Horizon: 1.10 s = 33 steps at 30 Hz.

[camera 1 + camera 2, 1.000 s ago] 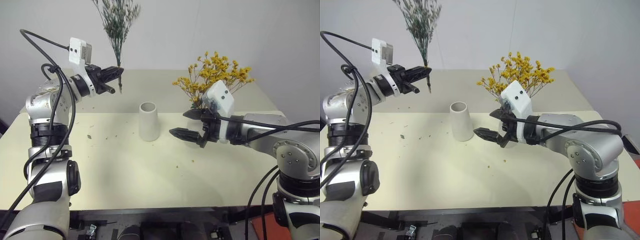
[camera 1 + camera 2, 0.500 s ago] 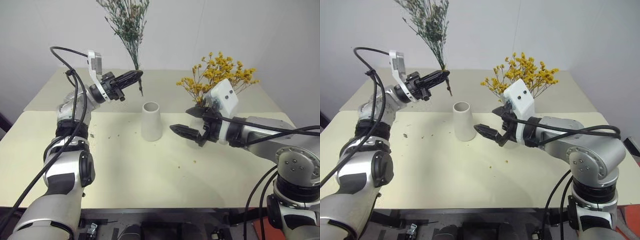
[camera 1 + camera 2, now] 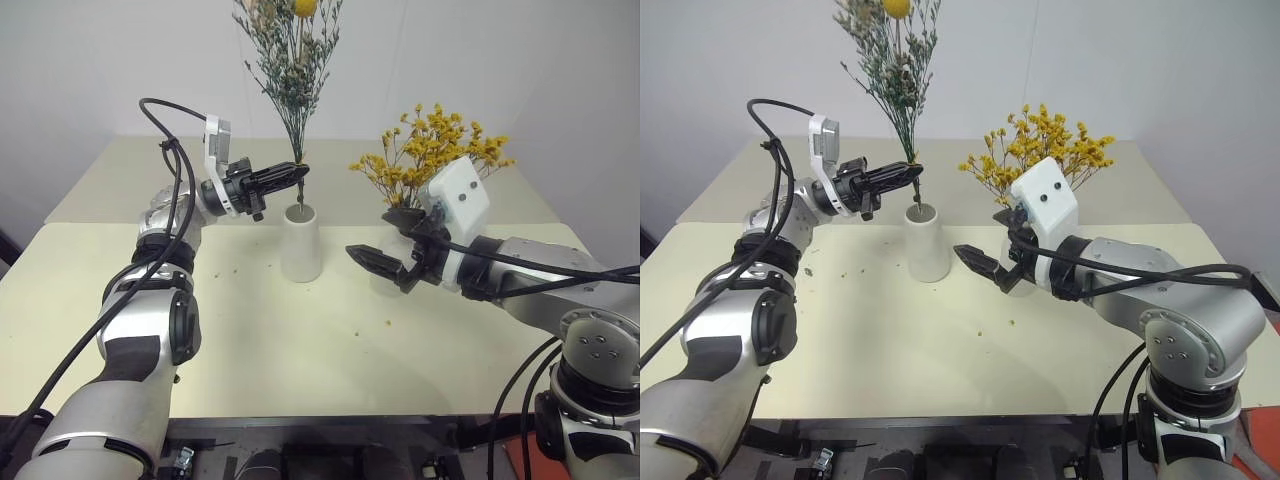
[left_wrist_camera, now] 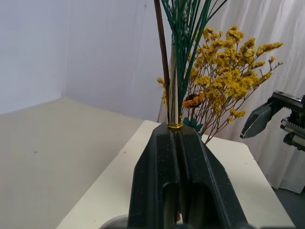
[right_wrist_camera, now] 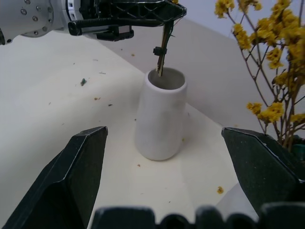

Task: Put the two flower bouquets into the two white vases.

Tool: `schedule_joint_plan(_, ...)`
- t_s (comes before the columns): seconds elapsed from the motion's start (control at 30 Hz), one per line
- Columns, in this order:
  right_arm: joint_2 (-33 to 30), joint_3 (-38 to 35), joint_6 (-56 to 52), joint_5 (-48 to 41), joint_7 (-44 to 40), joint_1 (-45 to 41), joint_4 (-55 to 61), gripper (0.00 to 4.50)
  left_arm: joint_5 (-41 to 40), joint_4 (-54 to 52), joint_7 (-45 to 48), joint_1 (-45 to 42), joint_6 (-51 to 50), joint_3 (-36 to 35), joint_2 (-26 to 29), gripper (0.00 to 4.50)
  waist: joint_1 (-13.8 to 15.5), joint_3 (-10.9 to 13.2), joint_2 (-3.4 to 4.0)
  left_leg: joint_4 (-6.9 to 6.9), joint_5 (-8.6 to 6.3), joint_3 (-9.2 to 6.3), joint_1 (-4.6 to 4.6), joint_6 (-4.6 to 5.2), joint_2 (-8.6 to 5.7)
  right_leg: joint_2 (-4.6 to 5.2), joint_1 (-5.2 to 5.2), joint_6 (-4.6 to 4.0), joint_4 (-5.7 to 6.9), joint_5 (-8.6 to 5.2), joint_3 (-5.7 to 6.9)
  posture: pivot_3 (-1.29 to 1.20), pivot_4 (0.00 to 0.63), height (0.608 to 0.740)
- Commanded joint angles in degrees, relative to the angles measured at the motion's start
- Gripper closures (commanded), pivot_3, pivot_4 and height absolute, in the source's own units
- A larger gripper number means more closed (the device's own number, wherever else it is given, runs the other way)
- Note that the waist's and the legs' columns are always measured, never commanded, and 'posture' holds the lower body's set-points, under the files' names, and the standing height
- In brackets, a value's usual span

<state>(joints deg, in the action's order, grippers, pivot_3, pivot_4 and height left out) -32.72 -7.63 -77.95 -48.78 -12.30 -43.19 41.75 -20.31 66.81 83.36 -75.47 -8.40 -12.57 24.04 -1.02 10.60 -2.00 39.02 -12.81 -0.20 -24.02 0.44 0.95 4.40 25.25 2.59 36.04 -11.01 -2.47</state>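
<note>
My left gripper is shut on the thin stems of the grey-green bouquet, which stands upright directly over the white cone vase. The stem ends dip into the vase's mouth. In the left wrist view the fingers are clamped on the stems. The yellow bouquet rises from the second white vase, which is mostly hidden behind my right gripper. That gripper is open and empty, just right of the cone vase, pointing at it.
The cream table carries small flower crumbs around the vases. A second table section lies behind, against a plain white wall. Cables hang along both arms.
My left gripper has carried the grey-green bouquet to the right and down, from left of the cone vase to right above it, stems now at the mouth. The right gripper has stayed put.
</note>
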Motion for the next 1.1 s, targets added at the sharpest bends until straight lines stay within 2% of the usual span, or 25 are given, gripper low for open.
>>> schedule_joint_plan(0.03, -0.03, -1.83, -0.4, -1.0, 0.59, 0.15, 1.91, 0.0, 0.16, 0.74, -1.32, -3.06, 2.34, -1.17, -0.08, 4.49, 0.0, 0.0, 0.0, 0.0, 0.0, 0.0, 0.0, 0.0, 0.0, 0.0, 0.0, 0.0, 0.0, 0.0, 0.0, 0.0, 0.15, 0.74)
schedule_joint_plan(0.8, 0.33, -1.06, -0.36, -1.64, 1.85, 0.89, 2.28, 0.0, 5.05, 3.94, -6.62, -0.21, 8.47, -0.52, -1.1, 4.49, -0.02, 0.0, 0.0, 0.0, 0.0, -0.01, -0.01, 0.0, 0.0, 0.0, 0.0, 0.0, 0.0, 0.0, 0.01, 0.0, 0.15, 0.74)
schedule_joint_plan(0.9, 0.26, -1.17, -0.51, -1.76, 1.84, 0.92, 2.25, 0.0, 5.44, 3.81, -7.05, -0.09, 9.18, -0.27, -1.27, 3.78, 0.0, 0.0, 0.0, 0.0, 0.0, -0.02, -0.01, 0.0, 0.0, 0.0, 0.0, 0.0, 0.0, 0.0, 0.01, 0.0, 0.15, 0.74)
schedule_joint_plan(1.0, 0.25, -1.17, -0.68, -1.83, 1.85, 0.9, 2.1, 0.0, 6.09, 3.56, -8.08, -0.04, 10.2, -0.06, -1.17, 2.89, 0.0, 0.0, 0.0, 0.0, 0.0, -0.02, -0.01, 0.0, 0.0, 0.0, 0.0, 0.0, -0.01, 0.0, 0.01, 0.0, 0.15, 0.74)
schedule_joint_plan(1.1, 0.23, -1.23, -0.85, -2.01, 1.95, 1.0, 2.05, 0.0, 5.32, 3.39, -6.4, -0.27, 9.0, -0.94, -0.43, 2.89, -0.01, 0.0, 0.0, 0.0, 0.0, -0.01, -0.02, 0.0, 0.0, 0.0, 0.0, 0.0, -0.01, 0.0, 0.01, 0.0, 0.15, 0.74)
